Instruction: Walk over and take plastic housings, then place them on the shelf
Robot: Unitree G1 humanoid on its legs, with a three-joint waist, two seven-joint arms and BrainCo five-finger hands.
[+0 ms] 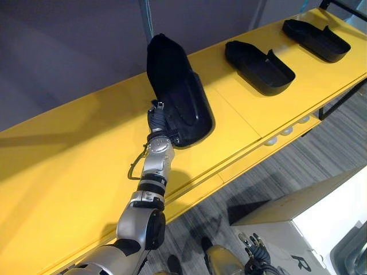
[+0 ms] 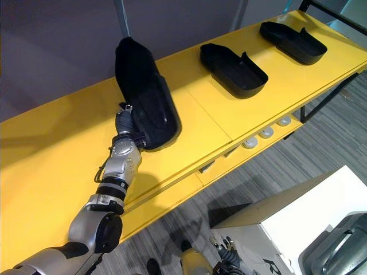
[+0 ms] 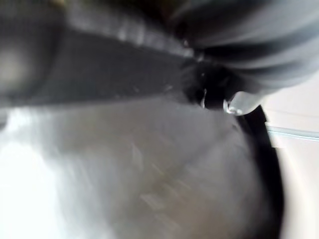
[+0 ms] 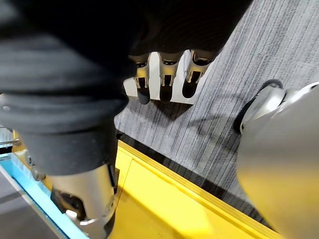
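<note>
Low down, my right hand (image 1: 256,252) hangs, fingers (image 4: 167,78) relaxed; my left hand (image 1: 157,118) meets the tilted housing (image 1: 178,91) on the yellow shelf (image 1: 69,172), its grip I cannot tell.

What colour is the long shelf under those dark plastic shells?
The shelf is bright yellow, clearest in the left eye view.

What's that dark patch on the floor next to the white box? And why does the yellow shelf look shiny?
Left eye view: the dark patch is the white box's shadow falling on the striped grey floor. Right eye view: the yellow shelf has a smooth top, so light reflects off it as a pale sheen.
</note>
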